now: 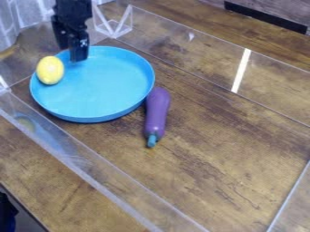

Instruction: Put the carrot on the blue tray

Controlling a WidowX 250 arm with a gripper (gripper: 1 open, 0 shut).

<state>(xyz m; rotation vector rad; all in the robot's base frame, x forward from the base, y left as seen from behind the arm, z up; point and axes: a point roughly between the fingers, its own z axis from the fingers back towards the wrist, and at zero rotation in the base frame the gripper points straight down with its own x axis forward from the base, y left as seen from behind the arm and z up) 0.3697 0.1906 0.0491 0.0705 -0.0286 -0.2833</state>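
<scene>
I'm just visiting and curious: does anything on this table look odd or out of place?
Nothing is spilled or broken. The one oddity: the yellow toy fruit sits at the far left edge of the blue plate, on its rim rather than in the middle. The purple eggplant lies on the wooden table beside the plate.

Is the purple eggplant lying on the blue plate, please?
No, the eggplant lies on the wooden table just right of the blue plate, outside its rim.

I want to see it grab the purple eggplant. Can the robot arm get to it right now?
Probably yes. The eggplant lies alone on the wooden table beside the blue tray, nothing on top. The fingers are open, across the tray.
</scene>
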